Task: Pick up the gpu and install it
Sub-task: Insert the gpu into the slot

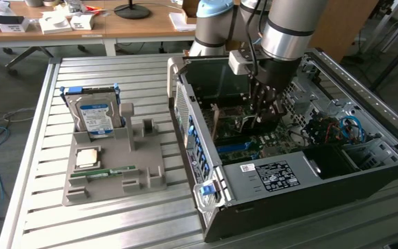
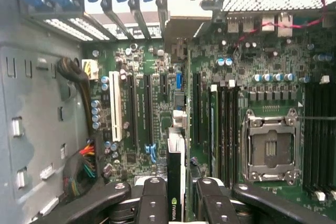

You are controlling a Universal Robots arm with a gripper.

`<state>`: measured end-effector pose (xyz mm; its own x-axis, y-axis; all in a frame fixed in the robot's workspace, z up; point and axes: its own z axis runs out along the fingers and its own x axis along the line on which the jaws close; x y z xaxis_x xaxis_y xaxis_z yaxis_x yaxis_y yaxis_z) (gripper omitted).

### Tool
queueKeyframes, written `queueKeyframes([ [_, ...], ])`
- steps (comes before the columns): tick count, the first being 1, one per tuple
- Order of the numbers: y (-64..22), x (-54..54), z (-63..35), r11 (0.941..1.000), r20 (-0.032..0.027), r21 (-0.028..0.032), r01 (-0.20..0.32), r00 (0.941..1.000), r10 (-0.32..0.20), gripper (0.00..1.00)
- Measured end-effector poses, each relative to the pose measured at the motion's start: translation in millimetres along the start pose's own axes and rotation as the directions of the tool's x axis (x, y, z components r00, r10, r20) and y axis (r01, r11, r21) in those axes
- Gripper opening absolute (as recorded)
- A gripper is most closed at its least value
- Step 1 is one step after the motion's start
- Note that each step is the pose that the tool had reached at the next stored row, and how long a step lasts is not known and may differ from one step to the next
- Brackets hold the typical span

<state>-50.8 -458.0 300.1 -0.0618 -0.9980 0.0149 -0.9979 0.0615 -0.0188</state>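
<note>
Motherboard (image 2: 242,74) behind gpu (image 2: 176,174), half-hidden between fingers (image 2: 154,199)

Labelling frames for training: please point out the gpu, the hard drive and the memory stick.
gpu (image 2: 175,182): wrist view, on its dark edge.
hard drive (image 1: 95,115): exterior view, on its label.
memory stick (image 1: 103,171): exterior view, on its middle.

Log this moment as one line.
gripper: shut on thin flat dark gpu card | location: inside open black computer case, over green motherboard slots | seating: cannot tell
</note>
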Motion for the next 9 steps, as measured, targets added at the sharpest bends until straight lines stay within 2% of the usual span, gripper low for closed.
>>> queueKeyframes([
  [9, 4.0, 0.2, 7.6, 1.0000, 0.0000, 0.0012, 0.000, 1.0000, 0.000, 0.26],
])
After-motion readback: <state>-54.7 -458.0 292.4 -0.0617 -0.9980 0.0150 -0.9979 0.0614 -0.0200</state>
